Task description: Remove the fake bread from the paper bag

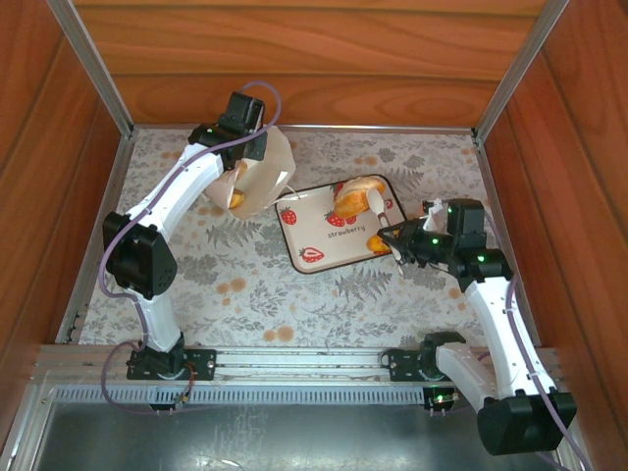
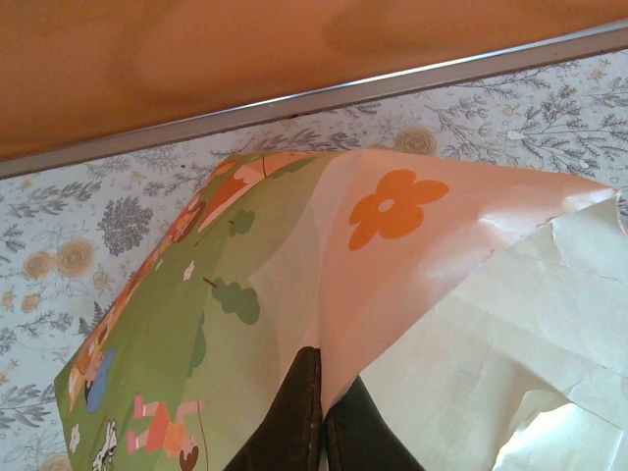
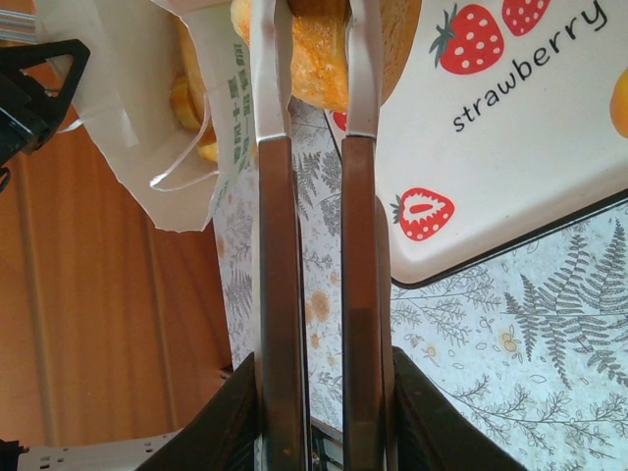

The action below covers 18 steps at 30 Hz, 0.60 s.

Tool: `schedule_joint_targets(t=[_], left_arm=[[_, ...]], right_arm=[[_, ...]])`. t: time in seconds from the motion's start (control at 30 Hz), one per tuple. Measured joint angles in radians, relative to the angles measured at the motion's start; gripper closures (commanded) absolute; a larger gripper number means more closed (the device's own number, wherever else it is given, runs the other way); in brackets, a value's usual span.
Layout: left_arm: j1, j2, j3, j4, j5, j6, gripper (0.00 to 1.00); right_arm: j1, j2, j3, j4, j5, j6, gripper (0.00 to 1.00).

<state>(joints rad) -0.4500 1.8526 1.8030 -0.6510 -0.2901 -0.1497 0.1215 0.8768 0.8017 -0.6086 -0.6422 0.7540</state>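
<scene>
The paper bag (image 1: 267,175) lies tipped near the counter's (image 1: 245,285) far left corner. A fold of its paper is pinched in the clenched left claw (image 2: 322,417), and orange fake bread (image 1: 235,200) shows at its mouth. Toward the right edge, the right claw (image 3: 316,25) is clamped on a pair of tongs holding one toy loaf (image 3: 319,54) at the rim of the strawberry tray (image 3: 510,167), where another piece (image 1: 376,242) lies. The breads look light, hard and smooth, so likely slippery; gripping across the narrow middle seems best. The bag is thin and creases easily.
</scene>
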Motion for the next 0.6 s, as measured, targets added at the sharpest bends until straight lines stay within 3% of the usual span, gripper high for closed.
schedule_joint_targets(t=[0.6], left_arm=[[0.000, 0.000, 0.000, 0.000, 0.006, -0.001, 1.00]], right_arm=[[-0.013, 0.070, -0.049, 0.047, -0.045, -0.015, 1.00]])
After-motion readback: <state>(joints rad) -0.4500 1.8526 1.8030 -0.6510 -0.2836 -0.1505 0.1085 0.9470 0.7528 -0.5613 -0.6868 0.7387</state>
